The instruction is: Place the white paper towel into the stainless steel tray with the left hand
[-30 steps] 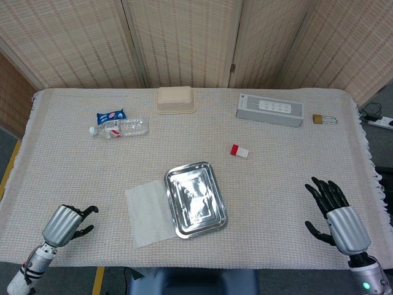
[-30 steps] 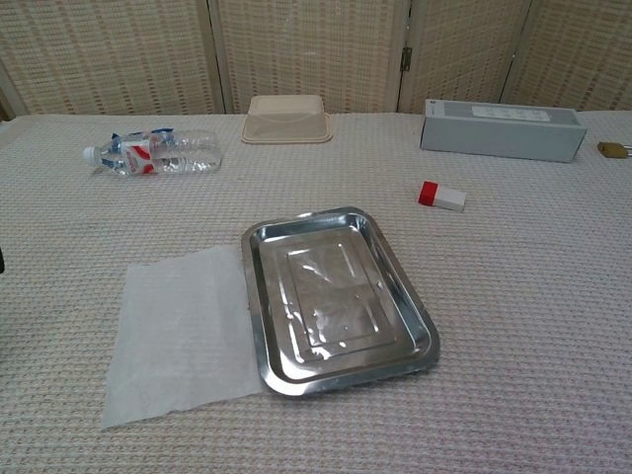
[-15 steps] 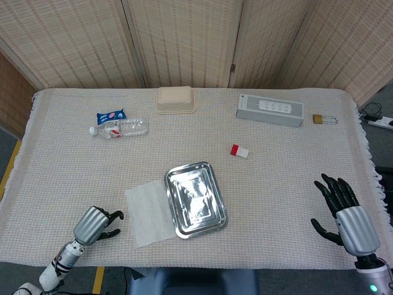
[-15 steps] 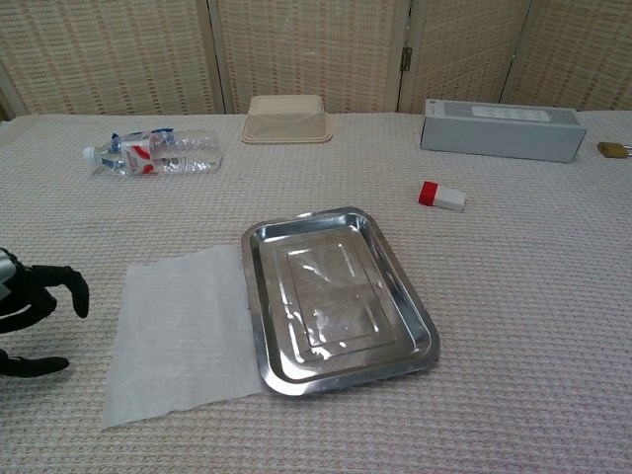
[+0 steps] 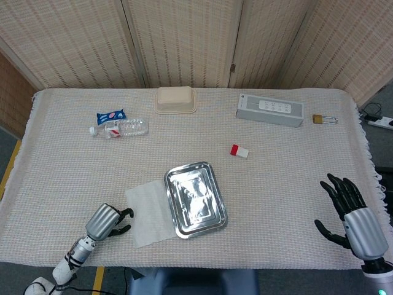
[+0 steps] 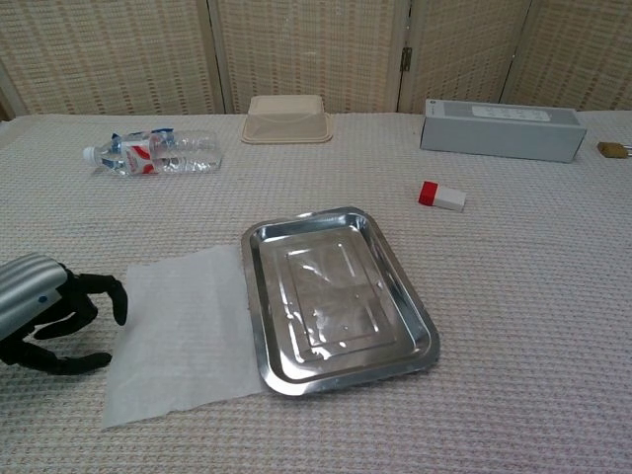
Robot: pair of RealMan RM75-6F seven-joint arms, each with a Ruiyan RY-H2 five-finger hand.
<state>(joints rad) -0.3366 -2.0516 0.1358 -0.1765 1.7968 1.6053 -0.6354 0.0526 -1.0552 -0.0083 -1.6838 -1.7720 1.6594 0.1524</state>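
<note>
The white paper towel (image 5: pixel 148 212) (image 6: pixel 181 332) lies flat on the cloth, its right edge tucked against the left rim of the stainless steel tray (image 5: pixel 177 228) (image 6: pixel 259 348). The tray holds nothing. My left hand (image 5: pixel 108 222) (image 6: pixel 51 312) hovers just left of the towel's near left edge, fingers apart and curved, holding nothing. My right hand (image 5: pixel 355 218) stays at the table's near right corner, fingers spread, and shows only in the head view.
A crushed water bottle (image 5: pixel 120 128) (image 6: pixel 150 152) lies far left. A beige lidded container (image 5: pixel 175 99) (image 6: pixel 286 118) and a grey box (image 5: pixel 269 110) (image 6: pixel 501 128) sit along the back, a padlock (image 5: pixel 323 119) (image 6: pixel 613 150) beside the box. A red-and-white block (image 5: pixel 239 150) (image 6: pixel 440 195) lies right of the tray.
My left hand has moved right, from the near left corner up to the towel's left edge. My right hand has risen slightly.
</note>
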